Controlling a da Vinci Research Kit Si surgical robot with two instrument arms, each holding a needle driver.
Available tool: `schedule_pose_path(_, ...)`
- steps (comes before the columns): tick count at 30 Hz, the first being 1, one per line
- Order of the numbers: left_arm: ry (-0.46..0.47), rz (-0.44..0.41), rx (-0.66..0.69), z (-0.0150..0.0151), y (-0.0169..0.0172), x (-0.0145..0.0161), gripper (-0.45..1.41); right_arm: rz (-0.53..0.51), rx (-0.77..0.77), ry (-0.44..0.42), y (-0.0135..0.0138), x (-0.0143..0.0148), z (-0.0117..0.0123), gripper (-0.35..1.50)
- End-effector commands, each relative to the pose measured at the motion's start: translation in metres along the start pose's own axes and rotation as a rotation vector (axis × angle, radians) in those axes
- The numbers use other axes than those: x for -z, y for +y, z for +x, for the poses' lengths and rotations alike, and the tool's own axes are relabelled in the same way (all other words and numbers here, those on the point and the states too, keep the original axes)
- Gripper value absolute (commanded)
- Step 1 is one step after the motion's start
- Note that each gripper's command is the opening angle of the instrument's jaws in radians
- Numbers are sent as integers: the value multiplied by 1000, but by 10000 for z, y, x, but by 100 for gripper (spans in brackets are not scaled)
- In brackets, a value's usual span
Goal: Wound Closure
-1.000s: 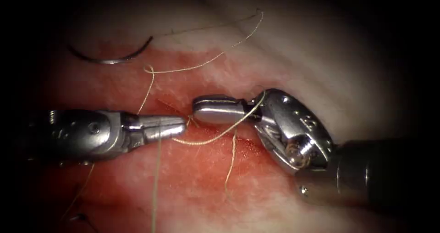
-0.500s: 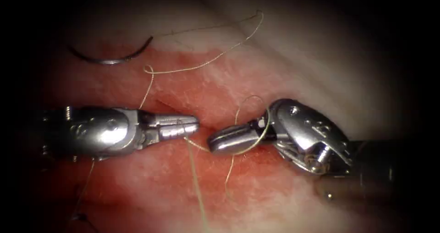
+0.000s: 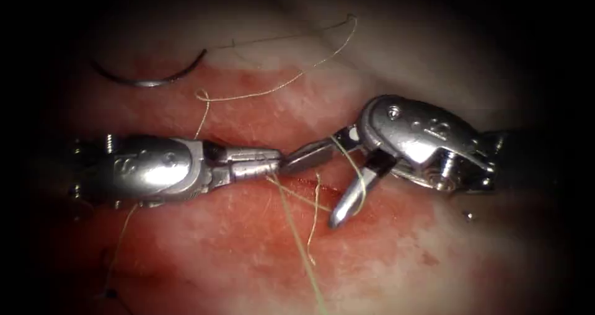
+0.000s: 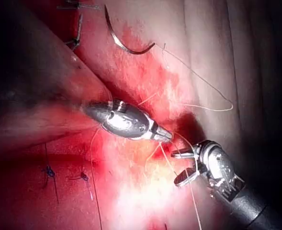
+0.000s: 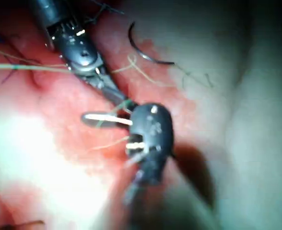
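**Two pincers meet over the cut; the needle lies free**

We see the left pincer (image 3: 273,162) pressed together, pinching the pale thread (image 3: 297,234) at the middle of the cut (image 3: 322,188). The right pincer (image 3: 325,185) is spread wide, its upper jaw almost touching the left tip, its lower jaw angled down onto the red-stained tissue (image 3: 248,259); it holds nothing, though thread drapes across its jaws. The curved needle (image 3: 149,79) is dark and slender. It lies flat on the tissue at upper left, well apart from both tools, not in the tissue. Thread trails from its end in a loose arc.
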Motion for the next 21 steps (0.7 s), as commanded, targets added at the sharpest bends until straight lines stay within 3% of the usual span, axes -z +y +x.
schedule_pose_path(1, 1, -3, 0, -6, 2, -6, -35, 11, 5, -24, 6, -7, -10, 88)
schedule_pose_path(6, -1, -17, -18, -26, -12, -6, -35, 68, 47, -76, -3, -20, -40, 74)
schedule_pose_path(21, -7, -12, -24, -32, -9, -9, -35, 98, 104, -334, 1, -27, -63, 69)
